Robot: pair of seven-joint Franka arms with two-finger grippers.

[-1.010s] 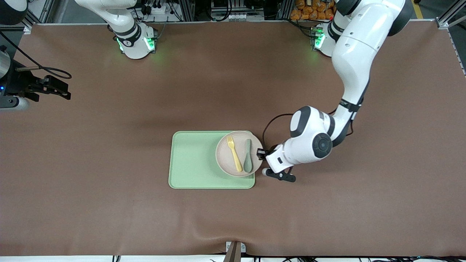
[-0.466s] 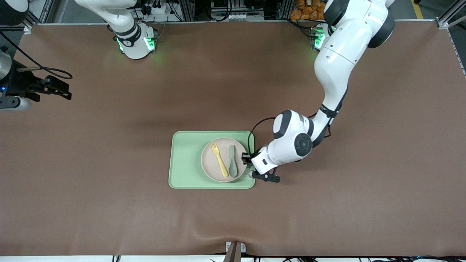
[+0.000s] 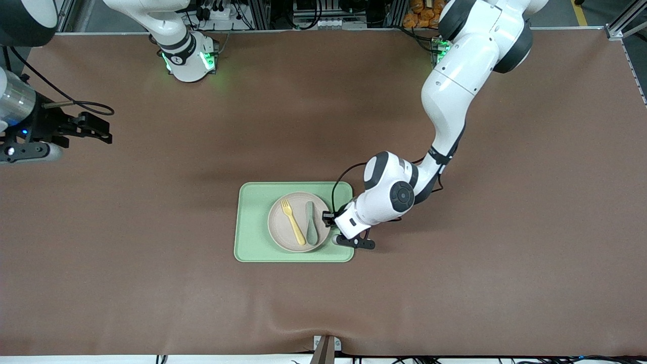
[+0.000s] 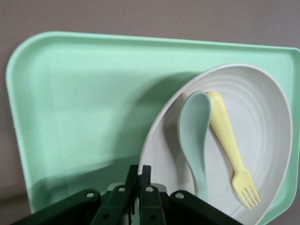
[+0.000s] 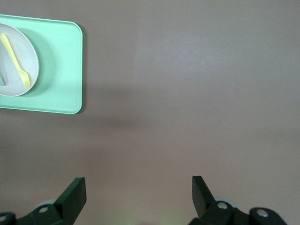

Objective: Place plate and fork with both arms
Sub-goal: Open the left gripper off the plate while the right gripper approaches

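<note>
Pinching the rim of the plate (image 3: 299, 221) at the edge toward the left arm's end of the counter (image 3: 455, 283), the left tool (image 3: 329, 219) is clenched on it — the plate sits over the green tray (image 3: 252, 227), fork (image 3: 293, 228) and spoon (image 3: 311, 228) lying side by side in it. The right tool (image 3: 103, 132) waits with its fingers spread wide over bare counter, well apart from the tray. The plate looks stiff and light, yet a rim grip leaves it prone to tilting — the smooth plastic fork could slide. Best taken across the middle of its handle.
</note>
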